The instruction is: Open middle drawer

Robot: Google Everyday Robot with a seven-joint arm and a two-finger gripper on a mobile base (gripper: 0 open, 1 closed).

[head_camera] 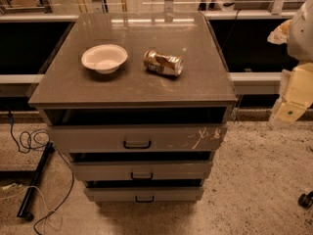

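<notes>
Middle drawer (142,169) sits between the scratched taller front (98,138) and the shortest one (117,194), under the bench (195,84) with a white bowl (104,58) and crushed can (163,63). End effector (292,99) hangs at the right edge, well apart from it; it's fully open.

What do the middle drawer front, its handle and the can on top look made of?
Middle drawer: likely painted metal or laminate, with a matte grey, smooth, unscratched front. Handle: thin dark loop, probably metal. Can: thin metal with a shiny gold print, seemingly dented, lying on its side. The claw hangs at the right edge, away from the drawer.
</notes>
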